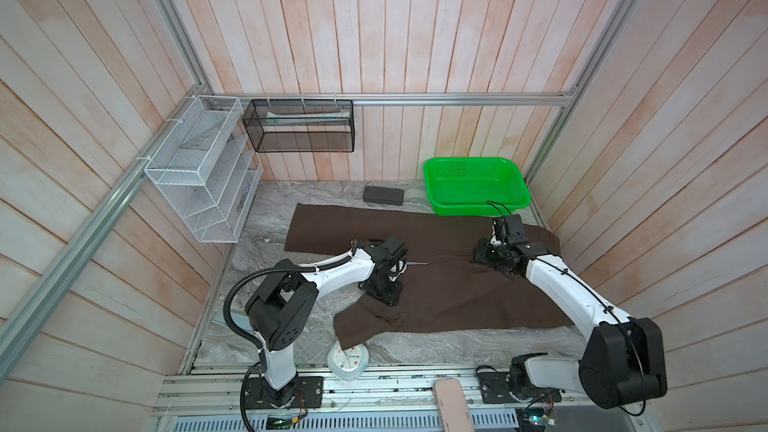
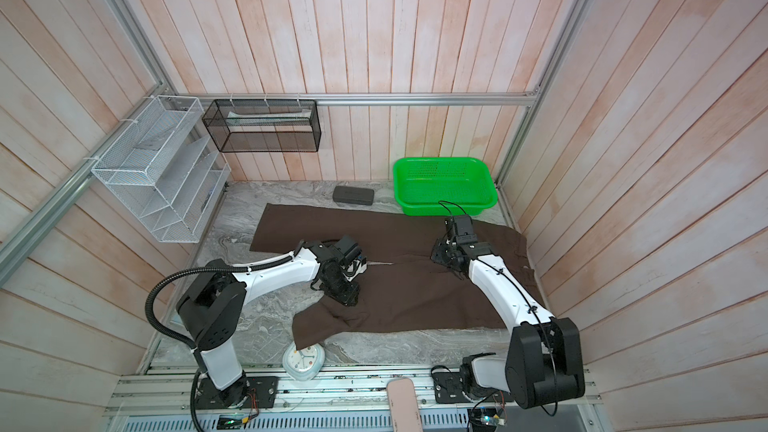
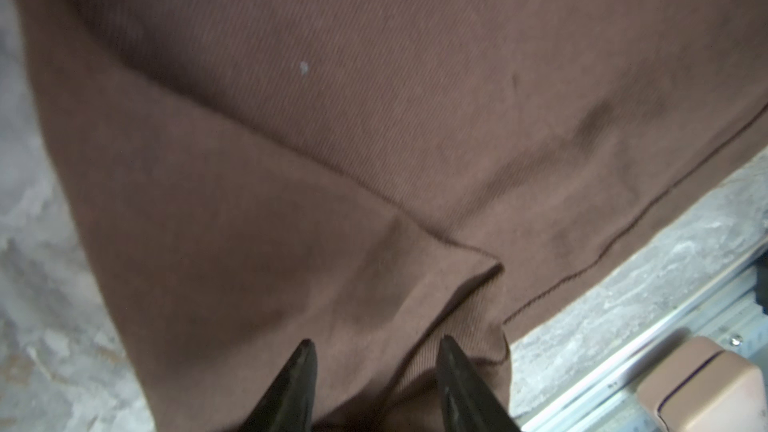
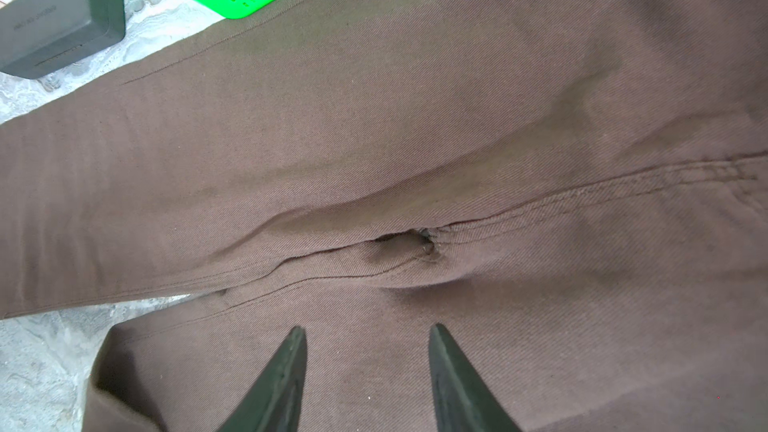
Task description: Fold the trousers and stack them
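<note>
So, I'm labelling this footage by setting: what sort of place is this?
Likely a robot test cell rather than a home: an aluminium frame runs along plank walls, a mounting rail fronts the marble-look table, and the trousers lie spread out.

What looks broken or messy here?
Two things stand out. The trousers have a small torn hole at the crotch seam, seen in the right wrist view. In both top views the near leg is crumpled at its end, and its corner lies over a clock at the front.
</note>
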